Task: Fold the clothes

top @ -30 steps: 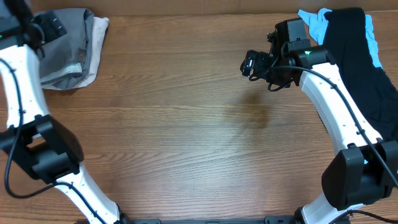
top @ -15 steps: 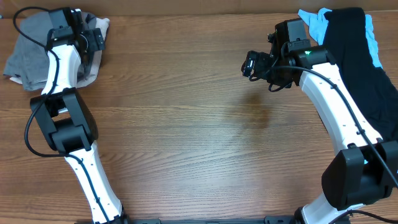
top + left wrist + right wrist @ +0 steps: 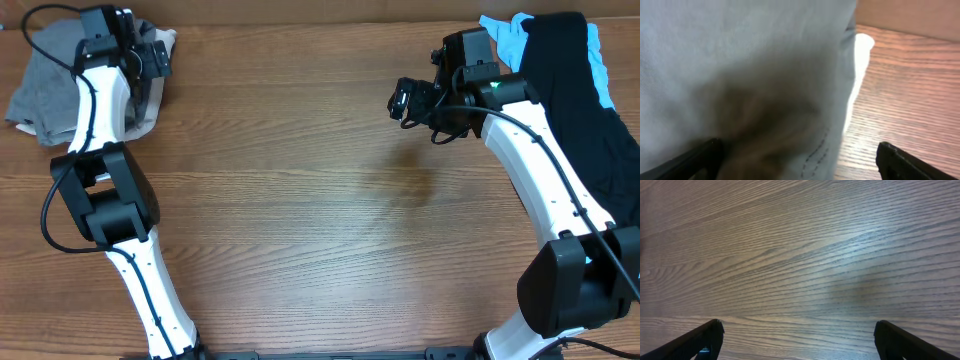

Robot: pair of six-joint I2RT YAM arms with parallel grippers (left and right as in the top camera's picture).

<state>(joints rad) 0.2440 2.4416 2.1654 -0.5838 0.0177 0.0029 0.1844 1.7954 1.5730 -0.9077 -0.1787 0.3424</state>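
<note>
The grey shorts (image 3: 38, 92) lie bunched at the far left corner of the table. They fill most of the left wrist view (image 3: 740, 75), with a stitched seam near the bottom. My left gripper (image 3: 150, 58) hangs over their right edge. Its fingers (image 3: 800, 167) are spread wide, with grey cloth between them and not pinched. My right gripper (image 3: 405, 100) is open and empty above bare wood at the far right of centre. Its two fingertips (image 3: 800, 340) are wide apart over the tabletop.
A cream-beige garment (image 3: 148, 122) lies under the shorts, and its pale edge shows in the left wrist view (image 3: 862, 45). A black garment (image 3: 575, 100) over a light-blue one (image 3: 505, 35) lies at the far right. The wooden table (image 3: 300, 220) spans the middle.
My left arm has swung from the left edge to over the right side of the pile, and the grey shorts have not moved. The right arm has not moved.
</note>
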